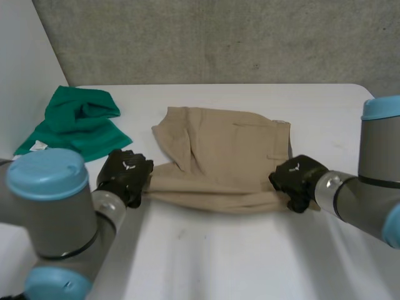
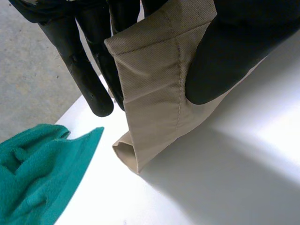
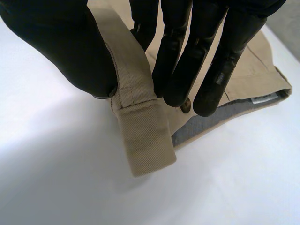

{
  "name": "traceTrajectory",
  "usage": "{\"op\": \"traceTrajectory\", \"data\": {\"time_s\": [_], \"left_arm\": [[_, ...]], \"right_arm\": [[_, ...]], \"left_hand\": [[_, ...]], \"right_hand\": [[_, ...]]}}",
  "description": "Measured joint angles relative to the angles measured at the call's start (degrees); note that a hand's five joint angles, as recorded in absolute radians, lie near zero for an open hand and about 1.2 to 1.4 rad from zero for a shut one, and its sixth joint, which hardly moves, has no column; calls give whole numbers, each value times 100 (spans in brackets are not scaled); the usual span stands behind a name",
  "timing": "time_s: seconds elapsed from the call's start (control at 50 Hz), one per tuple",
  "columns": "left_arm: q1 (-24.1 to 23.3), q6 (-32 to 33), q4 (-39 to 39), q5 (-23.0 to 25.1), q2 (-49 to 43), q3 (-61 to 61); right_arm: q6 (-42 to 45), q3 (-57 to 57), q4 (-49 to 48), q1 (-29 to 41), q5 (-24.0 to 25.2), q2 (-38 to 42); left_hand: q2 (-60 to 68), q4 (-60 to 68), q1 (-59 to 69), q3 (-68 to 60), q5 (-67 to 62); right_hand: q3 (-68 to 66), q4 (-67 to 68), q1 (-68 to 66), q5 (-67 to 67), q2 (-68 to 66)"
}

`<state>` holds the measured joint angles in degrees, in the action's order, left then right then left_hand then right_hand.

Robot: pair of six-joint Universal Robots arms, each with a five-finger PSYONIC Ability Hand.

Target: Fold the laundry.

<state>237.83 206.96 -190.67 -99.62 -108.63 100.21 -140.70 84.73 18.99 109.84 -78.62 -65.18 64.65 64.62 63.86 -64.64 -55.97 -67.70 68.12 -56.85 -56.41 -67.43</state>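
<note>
A tan garment (image 1: 219,156) lies mid-frame on the white table (image 1: 250,262). The left hand (image 1: 125,175) pinches its left hem and the right hand (image 1: 297,181) pinches its waistband at right. A green cloth (image 1: 78,122) sits upper left.

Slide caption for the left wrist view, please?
The left robot hand pinches the beige garment by its hem, green cloth nearby.

1. Left arm (image 1: 53,212): thick grey cylinders, round light-blue caps, silvery collar at the wrist.
2. Right arm (image 1: 375,187): likewise grey, light-blue caps, silvery wrist collar.
3. Left hand (image 1: 125,175): matt black, blocky casing, small white mark on the back.
4. Right hand (image 1: 299,178): matt black, with a similar white mark.
5. Left fingers (image 2: 89,70): slim black rods, rounded tips, faint seams; left thumb (image 2: 234,56) much broader, smooth.
6. Right fingers (image 3: 178,61): black, segmented, glossy in places; right thumb (image 3: 61,47) bulky and rounded.
</note>
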Motion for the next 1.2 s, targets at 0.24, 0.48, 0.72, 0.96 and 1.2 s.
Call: {"op": "traceTrajectory", "data": {"time_s": [0.24,0.48,0.72,0.96,1.2], "left_arm": [[-647,112,1484,37,696,795],[-554,327,1208,91,704,257],[3,262,345,1532,-771,-1763],[148,238,973,2065,-2610,-3727],[254,230,1475,2215,-3318,-4570]], "right_arm": [[1347,1409,780,-7,-31,-1251],[1467,1973,296,-6,37,-1501],[1120,2275,-360,-11,48,-1470],[972,2431,-572,-20,47,-1463],[938,2615,-704,-221,52,-1469]], "left_hand": [[-664,-659,-561,656,676],[-5184,-5201,-5026,5138,5258],[-5043,-5046,-4959,5059,5177],[-4280,-4267,-4187,4282,4377],[-2219,-2240,-2209,2224,2406]], "right_hand": [[0,0,0,0,-2],[0,0,0,0,-3],[0,0,-5,0,-15],[0,0,-27,0,-15],[0,0,-27,0,-20]]}}
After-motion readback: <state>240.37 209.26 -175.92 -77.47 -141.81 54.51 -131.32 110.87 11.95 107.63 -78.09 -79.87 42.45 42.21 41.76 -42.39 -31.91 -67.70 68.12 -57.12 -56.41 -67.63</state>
